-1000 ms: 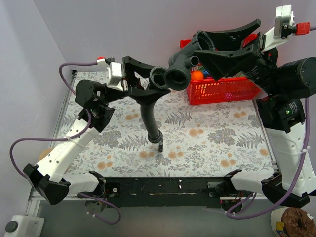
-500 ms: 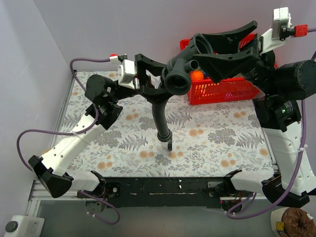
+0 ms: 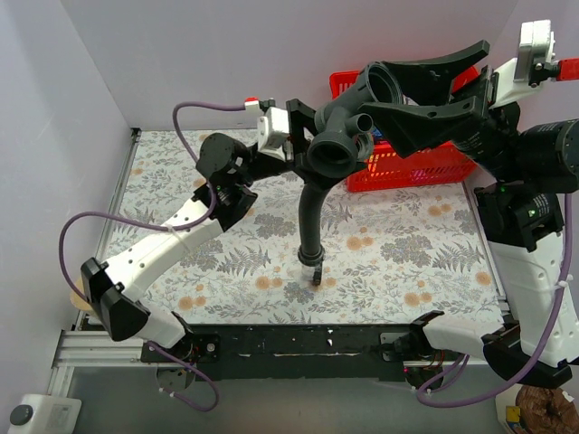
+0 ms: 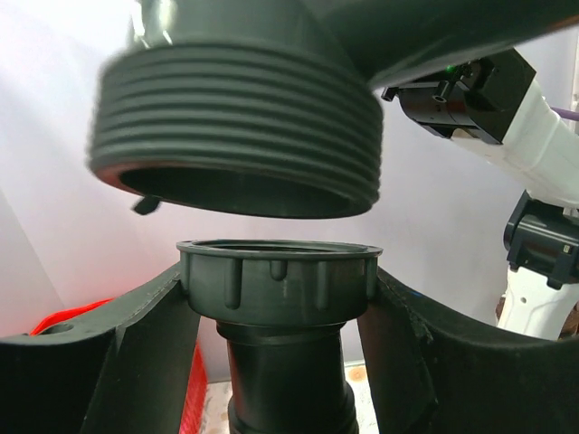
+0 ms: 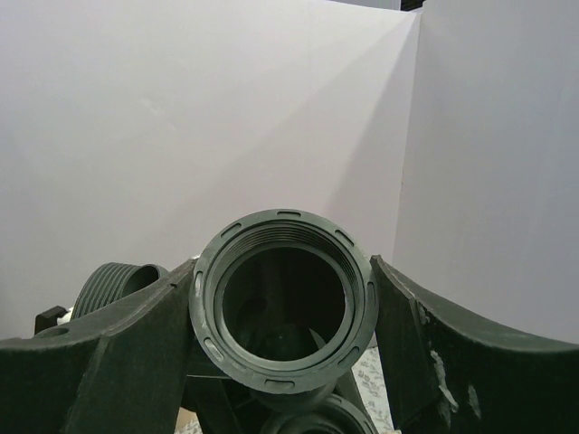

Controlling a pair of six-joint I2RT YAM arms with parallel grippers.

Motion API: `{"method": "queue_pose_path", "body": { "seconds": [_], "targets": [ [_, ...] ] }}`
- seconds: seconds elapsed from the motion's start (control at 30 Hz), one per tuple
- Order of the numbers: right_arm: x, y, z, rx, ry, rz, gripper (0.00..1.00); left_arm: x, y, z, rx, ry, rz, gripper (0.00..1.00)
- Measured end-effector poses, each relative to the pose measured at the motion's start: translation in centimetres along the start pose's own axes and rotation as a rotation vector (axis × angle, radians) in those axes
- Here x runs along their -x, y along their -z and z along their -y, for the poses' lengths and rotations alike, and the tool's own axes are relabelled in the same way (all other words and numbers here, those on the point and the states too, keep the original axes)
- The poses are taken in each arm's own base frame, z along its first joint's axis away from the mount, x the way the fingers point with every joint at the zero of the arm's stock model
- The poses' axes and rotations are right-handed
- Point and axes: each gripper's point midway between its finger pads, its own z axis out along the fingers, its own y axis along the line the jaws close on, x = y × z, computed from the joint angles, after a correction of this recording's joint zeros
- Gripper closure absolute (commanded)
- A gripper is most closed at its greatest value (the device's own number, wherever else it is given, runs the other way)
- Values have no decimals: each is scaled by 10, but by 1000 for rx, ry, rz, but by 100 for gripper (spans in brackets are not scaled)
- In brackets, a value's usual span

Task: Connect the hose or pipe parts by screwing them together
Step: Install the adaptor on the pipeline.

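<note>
The hose (image 3: 310, 212) hangs over the middle of the table (image 3: 425, 244) in our top view. Its upper end is up in the air toward the far edge, the ribbed body curves down, and the lower collar sits low over the floral cloth, nearer the near edge; whether it touches, we cannot tell. The left gripper (image 3: 306, 149) has the upper end. The right gripper (image 3: 371, 89) reaches in from the right side with the dark grey T-shaped fitting (image 3: 348, 136), held high, its big round mouth right over the top of the hose. Behind them a red basket (image 3: 407, 167) sits at the far right corner. Over to the left wrist: we see the hose's ridged collar upright between the two fingers (image 4: 99, 362), the jaws partly closed and pressed against the collar itself on both sides. The fitting's threaded end hovers just above the collar, slightly tilted, with a bright gap between them, so not touching. Now the right wrist: we look straight into one round opening of the fitting, with a threaded branch poking out at the left. The jaws stand wide yet clamp the fitting's body from both sides, fingers (image 5: 452, 353) tight against it.
</note>
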Motion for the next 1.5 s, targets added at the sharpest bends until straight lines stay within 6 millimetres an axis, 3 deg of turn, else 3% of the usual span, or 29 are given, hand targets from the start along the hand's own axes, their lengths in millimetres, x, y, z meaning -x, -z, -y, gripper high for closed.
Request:
{"method": "queue_pose_path", "body": {
  "seconds": [0.2,0.37,0.43,0.57,0.7,0.87,1.03,1.3,1.5],
  "targets": [
    [14,2,-3,-11,34,26,99,-15,-30,6,-28,23,41,71],
    [23,3,-8,-4,53,44,99,-14,-41,3,-7,20,79,75],
    [23,3,-8,-5,54,43,99,-15,-34,3,24,15,85,76],
    [9,7,-3,-22,38,20,99,-26,1,9,97,32,45,76],
    [-17,12,8,-58,2,-25,99,-26,39,12,162,36,22,76],
    [-56,18,22,-91,-71,-91,99,-15,64,5,224,19,32,76],
    [-76,18,28,-100,-139,-104,99,-15,69,4,235,29,33,71],
    [-66,15,18,-47,-180,-58,99,-14,65,3,226,32,61,67],
    [-74,15,17,-32,-209,-61,99,-23,60,-3,223,37,51,67]
  ]
}}
